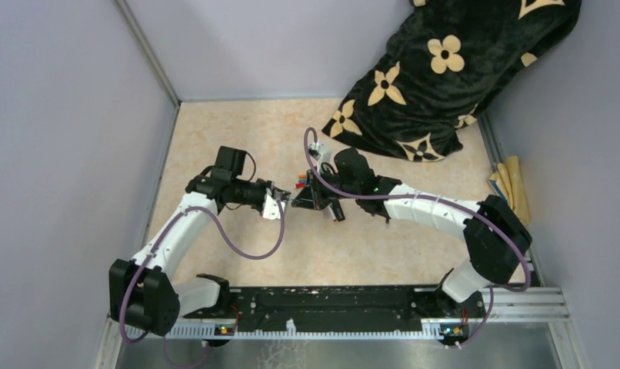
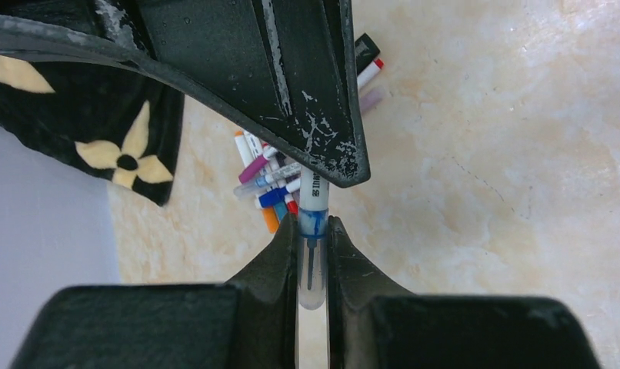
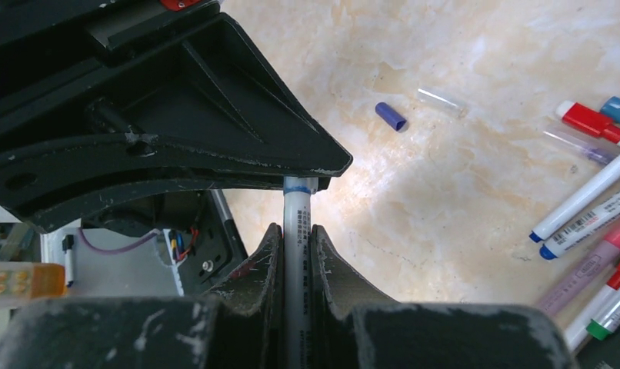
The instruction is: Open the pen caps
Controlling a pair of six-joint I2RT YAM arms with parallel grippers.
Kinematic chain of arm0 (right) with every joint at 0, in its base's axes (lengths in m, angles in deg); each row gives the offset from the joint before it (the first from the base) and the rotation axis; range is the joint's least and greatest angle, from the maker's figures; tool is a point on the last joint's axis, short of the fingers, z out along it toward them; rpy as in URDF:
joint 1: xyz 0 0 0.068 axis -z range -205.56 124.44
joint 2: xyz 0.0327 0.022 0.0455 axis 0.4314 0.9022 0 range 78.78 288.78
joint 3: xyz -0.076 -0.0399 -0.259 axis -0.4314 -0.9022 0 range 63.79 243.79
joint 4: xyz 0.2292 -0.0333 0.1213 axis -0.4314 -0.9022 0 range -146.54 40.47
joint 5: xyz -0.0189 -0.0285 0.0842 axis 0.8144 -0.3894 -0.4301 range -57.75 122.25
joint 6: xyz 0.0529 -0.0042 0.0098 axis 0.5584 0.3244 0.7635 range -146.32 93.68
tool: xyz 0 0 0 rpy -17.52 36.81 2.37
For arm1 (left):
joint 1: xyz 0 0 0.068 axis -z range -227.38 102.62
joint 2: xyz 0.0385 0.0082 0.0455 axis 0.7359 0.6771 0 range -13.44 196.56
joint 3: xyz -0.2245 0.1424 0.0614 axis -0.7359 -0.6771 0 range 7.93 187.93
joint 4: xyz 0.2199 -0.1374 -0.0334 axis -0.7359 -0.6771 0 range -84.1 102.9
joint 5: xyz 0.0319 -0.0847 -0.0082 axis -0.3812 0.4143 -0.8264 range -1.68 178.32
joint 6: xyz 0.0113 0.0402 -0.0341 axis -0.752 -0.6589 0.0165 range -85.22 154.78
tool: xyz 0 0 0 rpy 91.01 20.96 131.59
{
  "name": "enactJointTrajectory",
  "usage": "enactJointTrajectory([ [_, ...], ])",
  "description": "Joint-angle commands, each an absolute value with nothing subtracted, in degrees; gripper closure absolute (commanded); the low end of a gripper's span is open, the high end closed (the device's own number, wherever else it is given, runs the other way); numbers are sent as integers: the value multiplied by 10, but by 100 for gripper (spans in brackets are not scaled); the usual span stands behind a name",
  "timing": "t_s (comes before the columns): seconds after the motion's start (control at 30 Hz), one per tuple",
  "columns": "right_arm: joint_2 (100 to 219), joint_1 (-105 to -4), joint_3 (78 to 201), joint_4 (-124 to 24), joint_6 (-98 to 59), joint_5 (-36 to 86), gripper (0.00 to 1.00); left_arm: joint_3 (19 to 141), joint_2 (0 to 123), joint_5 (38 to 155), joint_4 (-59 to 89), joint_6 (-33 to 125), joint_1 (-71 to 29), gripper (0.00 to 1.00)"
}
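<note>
Near the pens (image 3: 580,196), a purple cap (image 3: 390,116).

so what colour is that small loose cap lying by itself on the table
Dark blue, leaning purple. The loose cap shows best in the right wrist view.

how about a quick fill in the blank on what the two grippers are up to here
1. The left gripper and the right gripper are both shut on one and the same ____.
2. Its barrel is ____ where the right gripper clamps it.
3. The black cloth in the far right corner bears cream ____.
Missing words: pen; white; flowers.
</note>
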State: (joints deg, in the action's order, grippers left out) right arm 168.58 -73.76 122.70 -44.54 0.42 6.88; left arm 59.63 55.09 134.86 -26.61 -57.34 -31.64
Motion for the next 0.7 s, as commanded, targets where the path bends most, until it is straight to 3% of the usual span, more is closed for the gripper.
enactJointTrajectory([
  [0.0,1558,-709,1180,-672,-32,13,100,587,580,992,-272,-614,-439,100],
  [0.4,1478,-691,1154,-772,-59,45,100,592,615,897,-221,-624,-457,100],
  [0.67,1440,-676,1137,-773,-57,44,100,601,594,962,-244,-623,-459,100],
])
